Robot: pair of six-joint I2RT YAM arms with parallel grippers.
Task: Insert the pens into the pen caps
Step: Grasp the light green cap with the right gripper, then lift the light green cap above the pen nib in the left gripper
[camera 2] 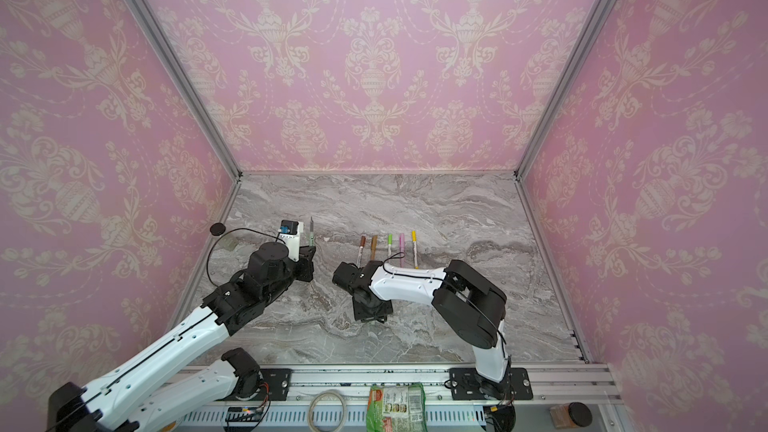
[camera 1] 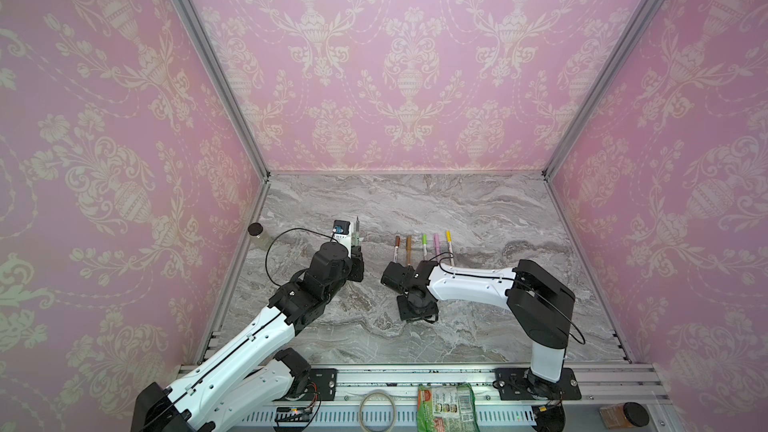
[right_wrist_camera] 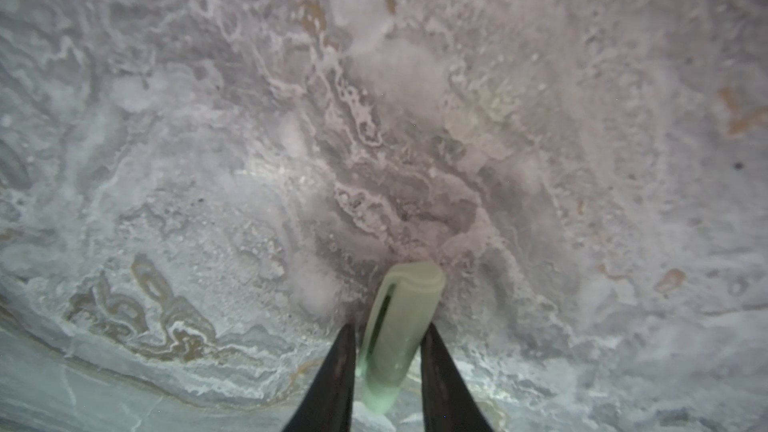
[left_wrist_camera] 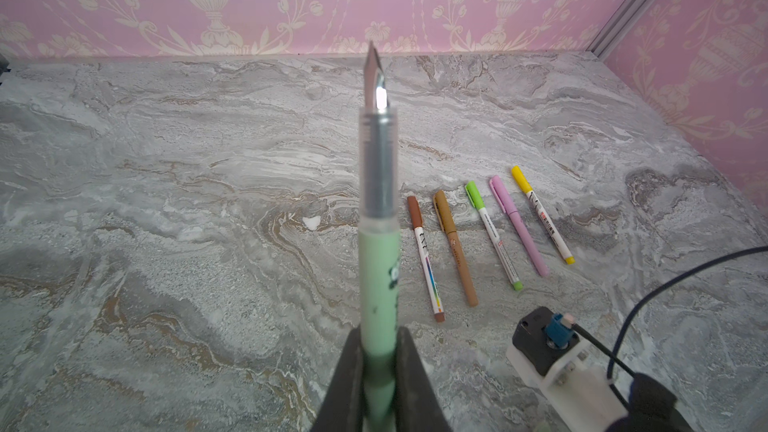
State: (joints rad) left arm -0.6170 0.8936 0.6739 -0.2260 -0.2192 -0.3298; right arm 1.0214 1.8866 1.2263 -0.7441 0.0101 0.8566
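My left gripper (left_wrist_camera: 380, 336) is shut on the lower barrel of a sage green pen (left_wrist_camera: 379, 268). The pen is uncapped and its silver pointed tip (left_wrist_camera: 374, 72) aims toward the back wall. In both top views this pen (camera 1: 356, 231) (camera 2: 311, 231) sticks out beyond the left wrist. My right gripper (right_wrist_camera: 388, 332) points down at the marble table (right_wrist_camera: 208, 160). Its fingers (right_wrist_camera: 343, 351) are closing on both sides of a pale green pen cap (right_wrist_camera: 401, 313) lying there. Several capped pens (camera 1: 424, 246) (left_wrist_camera: 492, 234) lie in a row behind the right wrist.
A black-lidded jar (camera 1: 257, 231) sits against the left wall. On the front rail outside the table lie a tape ring (camera 1: 376, 407), a green packet (camera 1: 446, 407) and a brown jar (camera 1: 623, 415). The right wrist's camera (left_wrist_camera: 544, 342) shows beside the pen row.
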